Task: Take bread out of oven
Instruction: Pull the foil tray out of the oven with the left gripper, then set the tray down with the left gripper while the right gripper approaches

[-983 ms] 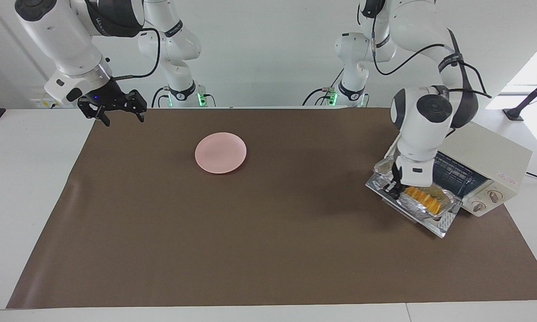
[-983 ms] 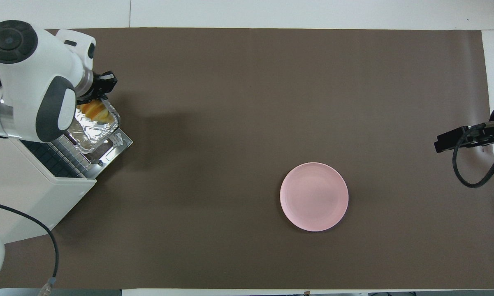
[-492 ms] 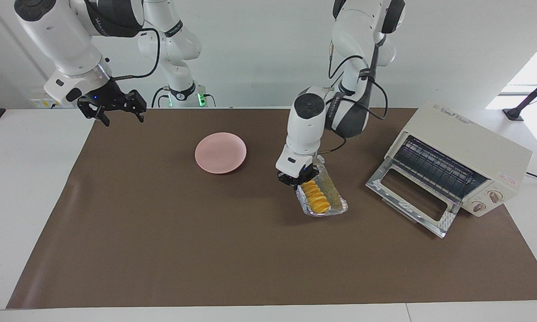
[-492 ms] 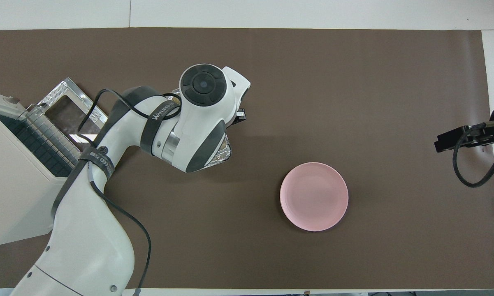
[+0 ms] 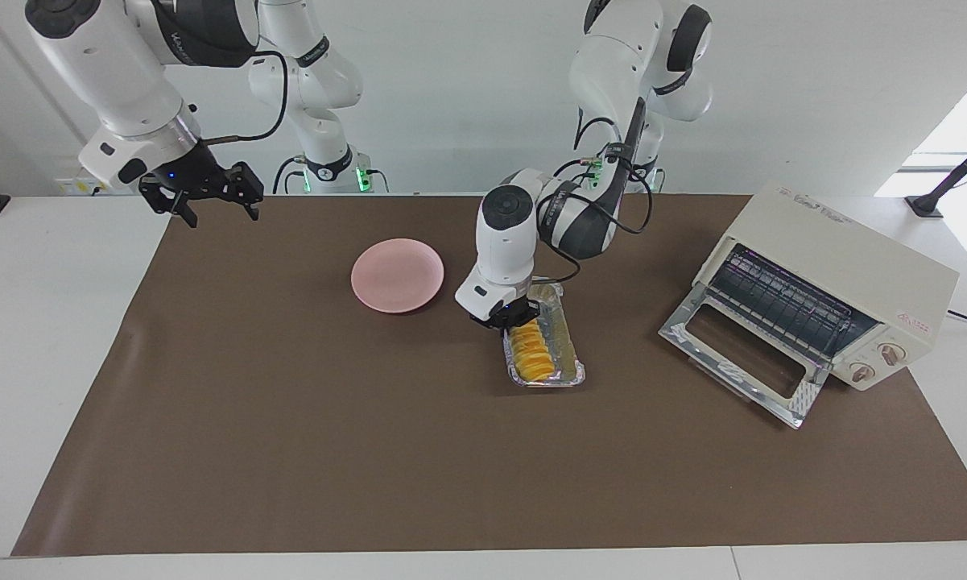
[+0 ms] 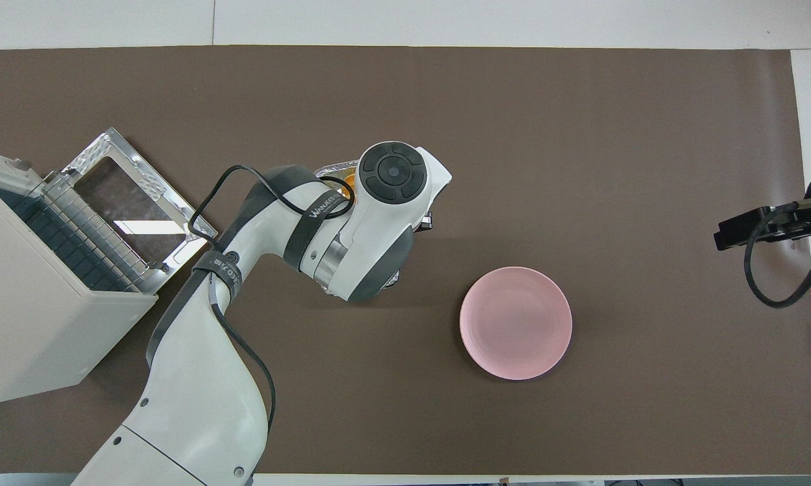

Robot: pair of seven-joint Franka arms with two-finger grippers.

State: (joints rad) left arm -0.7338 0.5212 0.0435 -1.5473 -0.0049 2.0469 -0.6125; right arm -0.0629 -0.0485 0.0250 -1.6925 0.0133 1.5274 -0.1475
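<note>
Step in hand: carry-out; bread (image 5: 530, 349) lies in the foil tray (image 5: 559, 364), clear of the oven (image 5: 841, 274), between oven and pink plate (image 5: 397, 274).
Left gripper (image 5: 506, 318): clenched on the tray's edge at the end nearest the plate; whether the tray rests on the brown mat (image 5: 290, 419) or hangs just above it I cannot tell.
Right gripper (image 5: 201, 193): released, holding nothing, waiting above the mat's edge at the right arm's end.
Oven: door dropped open, wire rack bare, at the left arm's end.
Next move, my judgement: settle the tray flat beside the plate, let go cleanly, or else lift the loaf alone onto the plate.
Risk: thin foil may buckle and tip the loaf.
</note>
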